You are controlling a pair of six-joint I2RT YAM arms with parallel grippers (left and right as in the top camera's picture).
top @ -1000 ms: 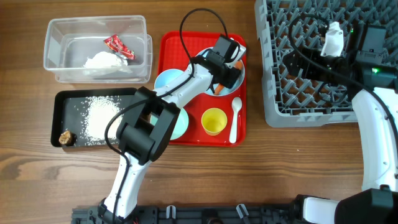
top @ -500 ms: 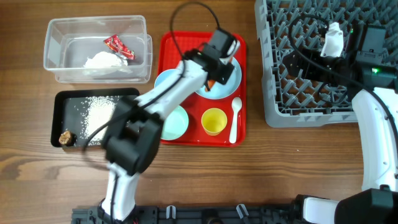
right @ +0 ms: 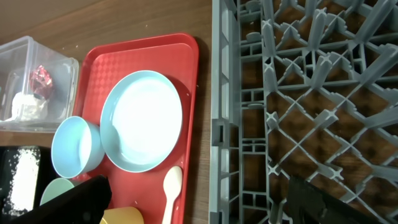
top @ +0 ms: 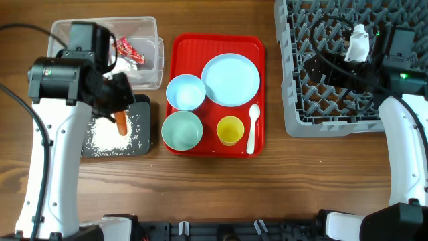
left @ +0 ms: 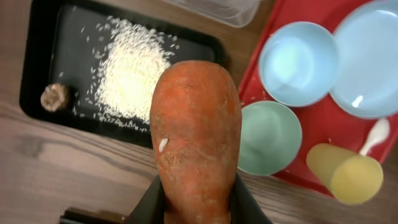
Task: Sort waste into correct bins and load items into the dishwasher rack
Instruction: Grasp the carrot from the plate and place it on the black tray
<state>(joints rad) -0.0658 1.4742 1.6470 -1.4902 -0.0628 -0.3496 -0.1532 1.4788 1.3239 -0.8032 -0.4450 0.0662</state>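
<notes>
My left gripper (top: pixel 119 115) is shut on the orange carrot (left: pixel 196 130) and holds it over the black tray (top: pixel 144 139), above the rice (left: pixel 132 73) and near the brown scrap (left: pixel 54 98). The clear tub (top: pixel 151 41) holds the red wrapper (top: pixel 127 50) and the white napkin (right: pixel 25 106). The plate (top: pixel 231 79), light blue bowl (top: pixel 185 92), mint bowl (top: pixel 182 130), yellow cup (top: pixel 230 130) and spoon (top: pixel 252 127) lie on the red tray. My right gripper (top: pixel 319 69) is open and empty over the grey rack (top: pixel 301 114).
The red serving tray (top: pixel 214 43) sits mid-table between the bins and the rack. My left arm hides the left part of the black tray in the overhead view. Bare wooden table runs along the front.
My left arm has lifted the carrot off the plate on the red tray and carried it left to over the black tray. The right arm has not moved.
</notes>
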